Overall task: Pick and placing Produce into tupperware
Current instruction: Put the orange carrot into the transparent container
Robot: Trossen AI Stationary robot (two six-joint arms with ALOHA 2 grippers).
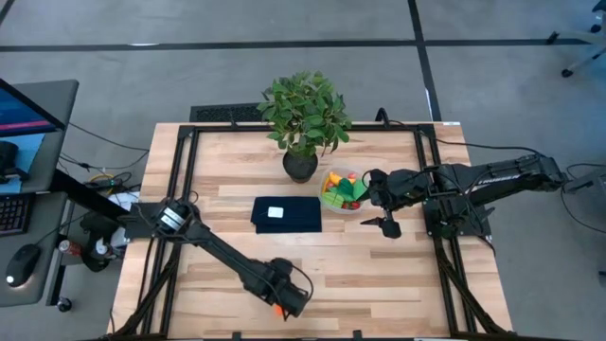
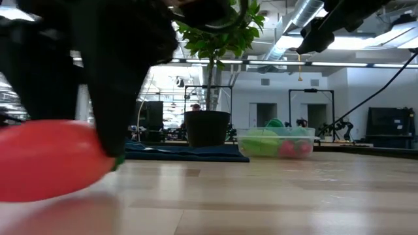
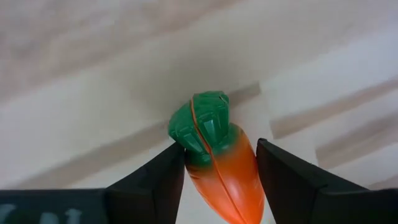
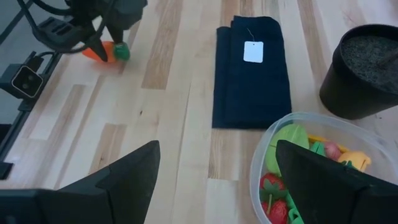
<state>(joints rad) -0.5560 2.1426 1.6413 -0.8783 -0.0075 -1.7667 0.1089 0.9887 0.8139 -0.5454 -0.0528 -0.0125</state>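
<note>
An orange carrot with a green top [image 3: 217, 165] lies near the table's front edge [image 1: 278, 309], between the fingers of my left gripper [image 3: 219, 155], which is shut on it. It also shows in the right wrist view [image 4: 102, 51] and large at the left of the low view [image 2: 46, 160]. The round clear tupperware [image 1: 343, 191] holds several pieces of produce: green pieces, red berries and something yellow [image 4: 298, 162]. My right gripper [image 1: 382, 202] is open and empty, just to the right of the tupperware and above the table. My left gripper pinches the carrot between its two fingers, one finger on the green top [image 3: 186, 146] and the other on the orange body's thick end [image 3: 249, 155]. The fingers come from above and lie across the carrot. Whether the carrot still rests on the table, I cannot tell.
A potted plant [image 1: 303, 114] stands at the far middle of the table, just beyond the tupperware. A dark blue folded cloth with a white label [image 1: 287, 214] lies left of the tupperware. A black frame [image 1: 185, 170] runs along the table's sides.
</note>
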